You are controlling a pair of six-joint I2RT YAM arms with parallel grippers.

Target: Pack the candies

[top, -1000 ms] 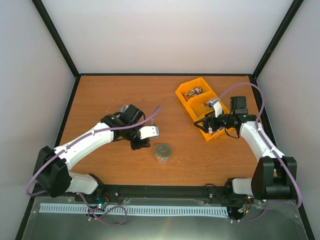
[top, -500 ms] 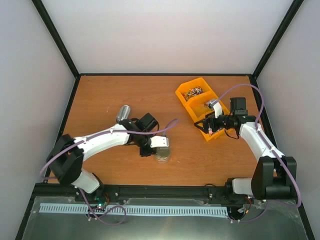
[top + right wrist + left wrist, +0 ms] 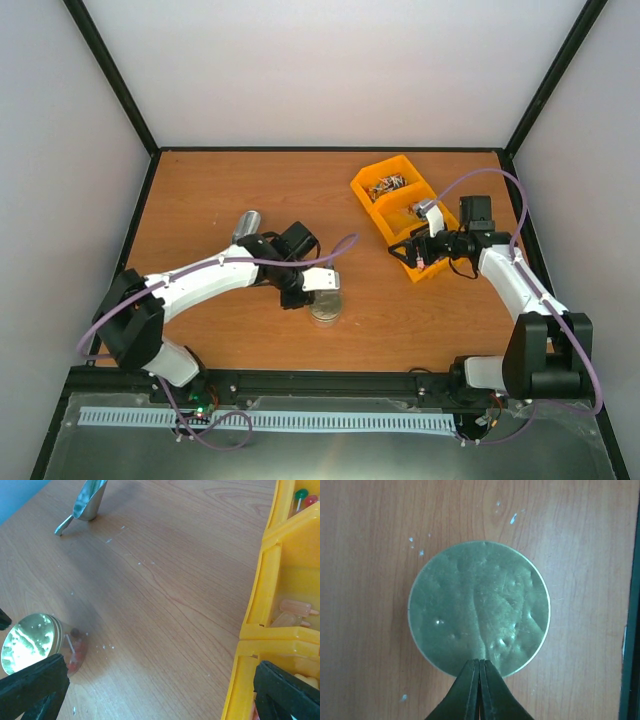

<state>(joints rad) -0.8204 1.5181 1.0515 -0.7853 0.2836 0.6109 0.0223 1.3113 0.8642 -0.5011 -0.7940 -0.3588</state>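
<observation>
A small glass jar (image 3: 325, 308) with a shiny round lid (image 3: 479, 607) stands on the wooden table (image 3: 220, 190). My left gripper (image 3: 480, 661) hangs right over it, shut with nothing between its fingers, its tips over the lid's near edge. Through the jar's wall (image 3: 70, 652) I see reddish-orange candies (image 3: 75, 662). More candies (image 3: 385, 185) lie in the yellow bin (image 3: 372, 216). My right gripper (image 3: 162, 666) is open and empty, held above the bin's near left part (image 3: 255, 610). The metal scoop (image 3: 246, 226) lies on the table, back left of the jar.
The yellow bin has several compartments; pale wrapped sweets (image 3: 295, 610) and lollipops (image 3: 302, 495) lie in them. White crumbs (image 3: 105, 646) dot the wood near the jar. A black frame edges the table, with grey walls behind.
The scoop now lies uncovered on the table at the back left. My left gripper has moved right, over the jar's lid, and shut. The right arm has not moved.
</observation>
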